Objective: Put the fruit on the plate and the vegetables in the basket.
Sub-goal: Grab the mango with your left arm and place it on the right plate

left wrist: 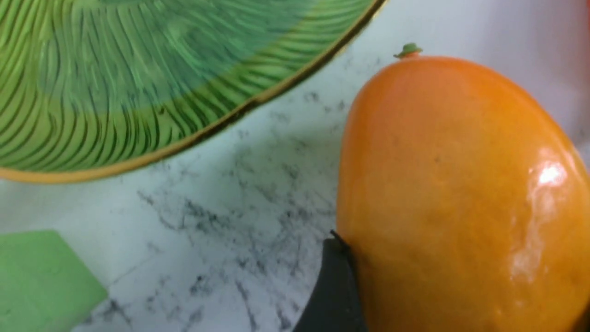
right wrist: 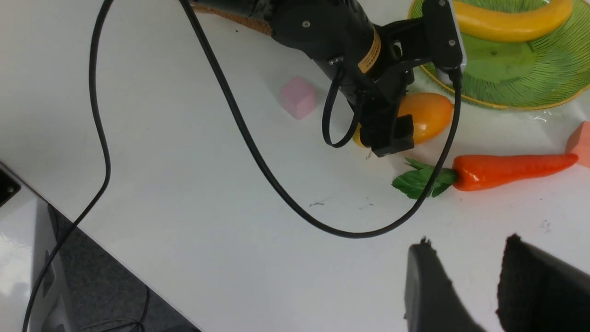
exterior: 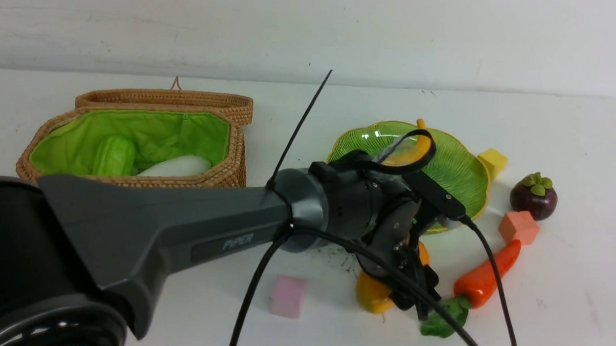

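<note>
Left pincer [right wrist: 389, 136] straddles the mango [right wrist: 426, 115] on the table [right wrist: 161, 230], jaws wide, one finger [left wrist: 332, 286] touching it; can't tell if it grips. Next up, I reckon: clamp, lift, cross to the plate [right wrist: 530, 78].

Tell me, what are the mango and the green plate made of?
Mango: probably plastic, smooth and glossy; bright glare shines on its skin. Plate: translucent green glass or plastic, I can't tell which; ribbed, with a thin yellow rim.

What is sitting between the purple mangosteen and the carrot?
A salmon-orange cube sits between the mangosteen and the carrot, seen in the front view.
</note>
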Motion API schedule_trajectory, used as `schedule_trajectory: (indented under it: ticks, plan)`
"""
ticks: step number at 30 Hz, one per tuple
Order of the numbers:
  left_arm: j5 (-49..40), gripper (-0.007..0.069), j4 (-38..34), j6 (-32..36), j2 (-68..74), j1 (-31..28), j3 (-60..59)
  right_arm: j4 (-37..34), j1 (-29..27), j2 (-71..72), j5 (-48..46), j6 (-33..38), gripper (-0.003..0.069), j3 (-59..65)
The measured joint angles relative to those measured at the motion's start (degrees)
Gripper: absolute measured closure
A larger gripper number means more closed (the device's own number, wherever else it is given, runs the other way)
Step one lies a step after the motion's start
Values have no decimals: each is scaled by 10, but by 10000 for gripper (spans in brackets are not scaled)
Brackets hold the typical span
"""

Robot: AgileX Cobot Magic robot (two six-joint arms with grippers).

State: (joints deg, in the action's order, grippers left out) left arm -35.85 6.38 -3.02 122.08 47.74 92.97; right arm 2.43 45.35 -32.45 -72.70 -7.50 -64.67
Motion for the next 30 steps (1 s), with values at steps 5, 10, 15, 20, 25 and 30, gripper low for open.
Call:
schedule_trajectory:
  ticks: [5,10,15,20,25,30]
  plan:
    - [-63,57,4,0,0,0,24,0,0,0,0,0,424,0]
    - [-145,60,2,0,-10,0,50,0,0,0,0,0,424,0]
    - [-149,61,-5,0,-66,0,67,14,0,0,0,0,424,0]
    - [6,61,-3,0,-94,-5,87,81,0,0,0,-32,424,0]
    - [218,61,13,0,-44,-34,92,151,0,0,5,-105,424,0]
    - [258,61,15,0,26,-64,108,146,0,0,6,-119,424,0]
